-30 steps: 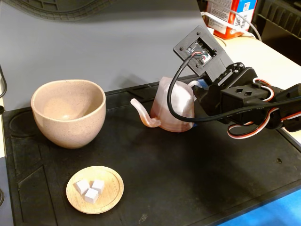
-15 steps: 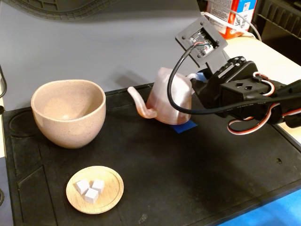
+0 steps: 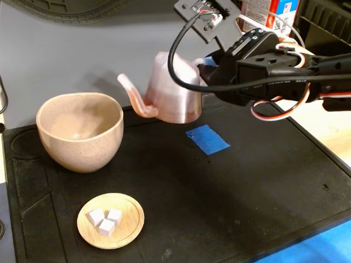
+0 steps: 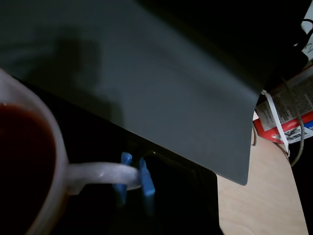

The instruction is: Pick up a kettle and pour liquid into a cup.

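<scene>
The gripper (image 3: 211, 64) pinched the kettle (image 3: 170, 93) handle, airborne beside the cup (image 3: 80, 131); pouring remained undone.

Pink kettle (image 3: 170, 93) airborne, beige cup (image 3: 80, 131) upright.

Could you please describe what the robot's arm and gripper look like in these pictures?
In the fixed view the arm is black printed plastic in blocky segments. A thick black cable loops from an exposed camera board at the wrist, and red-white-black servo wires hang beneath. In the wrist view the gripper shows blue fingertips.
</scene>
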Action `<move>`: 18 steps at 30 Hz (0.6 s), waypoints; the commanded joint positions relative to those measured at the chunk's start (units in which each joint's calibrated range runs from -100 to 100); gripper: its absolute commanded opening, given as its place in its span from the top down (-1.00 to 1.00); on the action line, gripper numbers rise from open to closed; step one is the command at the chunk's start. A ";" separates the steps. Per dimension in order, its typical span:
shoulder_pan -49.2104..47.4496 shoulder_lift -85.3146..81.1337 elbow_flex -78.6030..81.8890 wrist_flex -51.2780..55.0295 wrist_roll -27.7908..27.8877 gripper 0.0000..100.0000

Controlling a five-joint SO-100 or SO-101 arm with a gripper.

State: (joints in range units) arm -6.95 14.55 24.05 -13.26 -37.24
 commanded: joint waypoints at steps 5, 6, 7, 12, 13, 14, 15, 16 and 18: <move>0.07 -2.69 -8.62 0.07 0.22 0.99; 0.07 -2.18 -9.44 0.07 0.22 0.99; -0.01 -0.48 -12.62 0.07 0.90 0.99; -0.08 1.49 -16.25 0.07 4.10 0.99; -0.08 1.49 -16.25 0.07 4.10 0.99; -0.08 1.49 -16.25 0.07 4.10 0.99; -0.08 1.49 -16.25 0.07 4.10 0.99; -0.08 1.49 -16.25 0.07 4.16 0.99; -0.08 1.49 -16.07 0.07 4.16 0.99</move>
State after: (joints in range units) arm -6.95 17.21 12.46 -13.09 -33.21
